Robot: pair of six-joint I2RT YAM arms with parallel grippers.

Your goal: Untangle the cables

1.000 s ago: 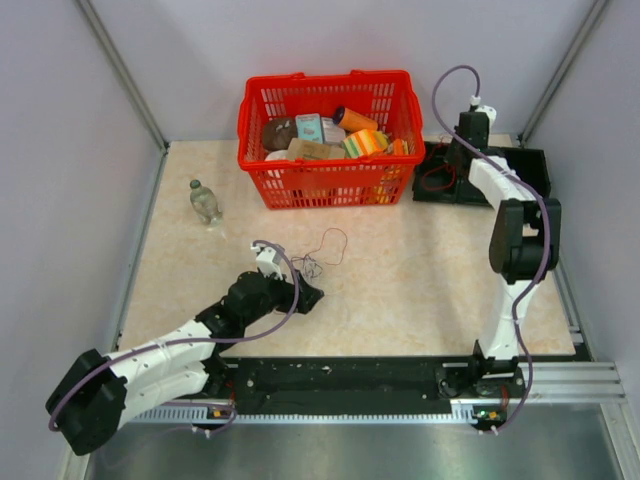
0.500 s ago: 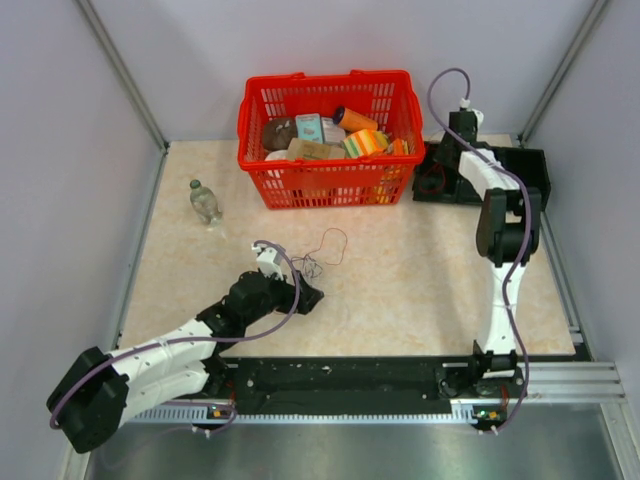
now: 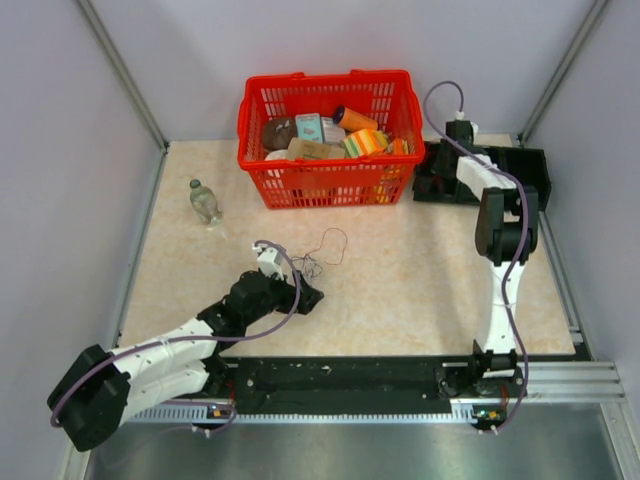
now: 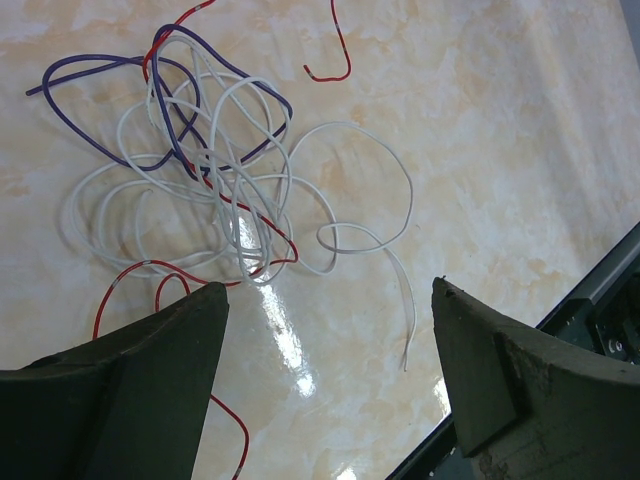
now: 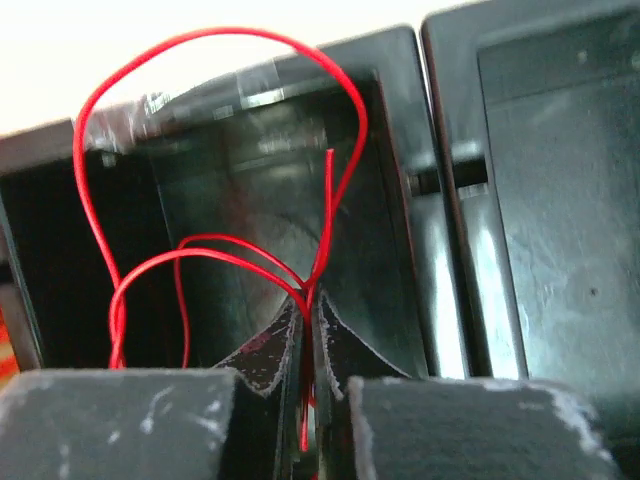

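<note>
The cables [image 4: 210, 170] lie in a loose knot on the desk [image 3: 420, 280], left of centre and just ahead of the left fingers [image 4: 150, 380]. These stand wide apart and hold nothing. In the left wrist view the knot stretches from upper left to lower right. Purple loops sit at the upper-left end, and one white tail trails off to the lower right. A red strand leaves the knot past the left finger.

The right fingers [image 5: 270, 350] are pinched shut on a red wire [image 5: 200, 150]. It rises from the tips in tall loops over a compartment of the black tray [image 5: 520, 200] at the far right of the desk, with its free end pointing up.

Since the earlier frames the right arm has swung left and drawn closer over the tray. The left arm and the knot have not moved.

A red basket [image 3: 325, 185] of goods stands at the back, touching the tray's left side, and a bottle [image 3: 205, 203] stands far left. Neither lies between the fingers and the knot.
</note>
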